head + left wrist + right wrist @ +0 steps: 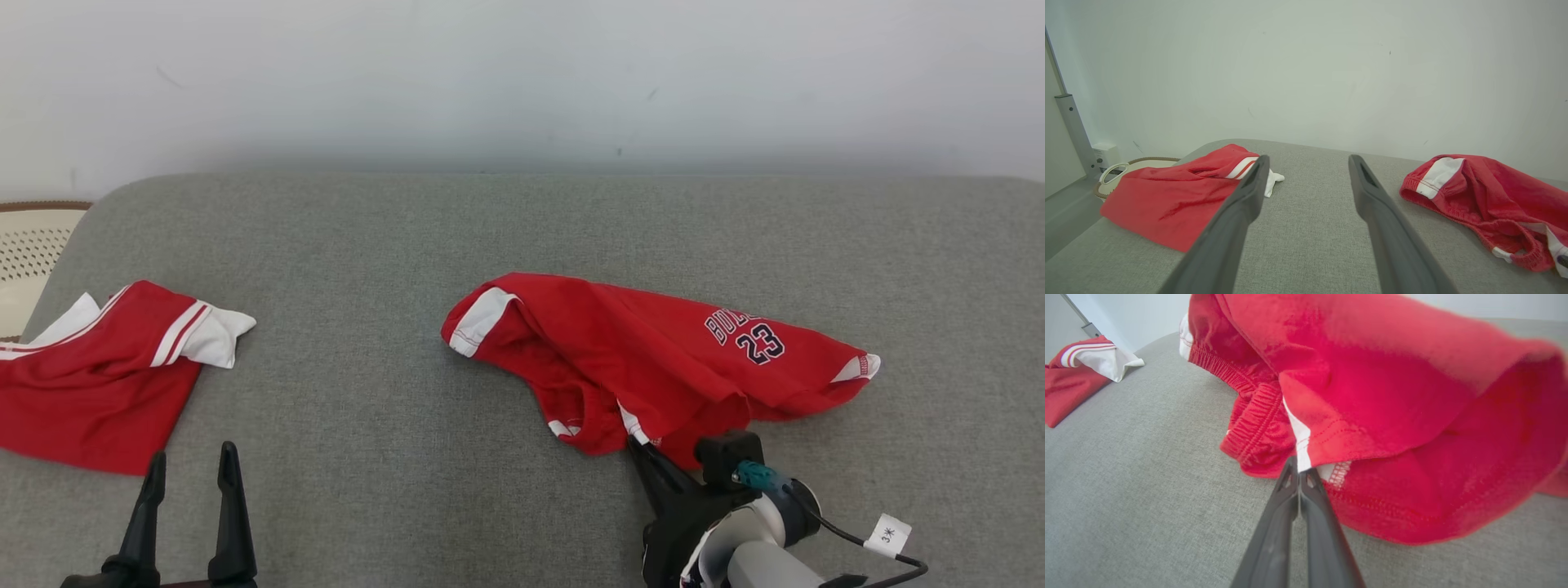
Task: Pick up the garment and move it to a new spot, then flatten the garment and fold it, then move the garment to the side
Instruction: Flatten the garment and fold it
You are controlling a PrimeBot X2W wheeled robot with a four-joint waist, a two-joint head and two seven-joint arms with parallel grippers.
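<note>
Right gripper (1299, 473) pinches the near edge of the shorts (653, 351) on the cushion (392, 425); left gripper (189, 469) hangs open, empty. Light, limp cloth (likely slippery) should sag; its waistband (1255, 416) looks a surer hold.

Head cam looks down over the bench (522, 229) toward the wall (522, 82); left wrist sits low, right wrist's super close to the garment (1392, 416) all three share.

Centre right: red garment (653, 359) marked 23, crumpled on grey bench (392, 245). Lower right: right gripper (637, 443), jaws closed at the garment's near hem. Lower left: left gripper (193, 454), jaws apart, near second red garment (90, 384). Far left: pale basket (33, 245).
</note>
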